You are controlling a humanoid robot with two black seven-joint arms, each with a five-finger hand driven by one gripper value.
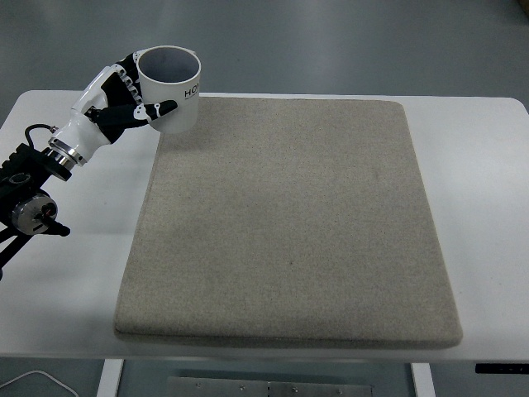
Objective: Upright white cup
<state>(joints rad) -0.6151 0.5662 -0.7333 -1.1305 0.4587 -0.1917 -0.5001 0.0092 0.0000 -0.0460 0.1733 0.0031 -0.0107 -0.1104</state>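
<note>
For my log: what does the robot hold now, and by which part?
The left hand holds the white cup by its side wall, mouth up.

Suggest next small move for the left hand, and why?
Probably keep the fingers closed and hold still. The white cup is already upright, mouth up, in the air by the grey mat's far-left corner, with the left hand wrapped around it.
</note>
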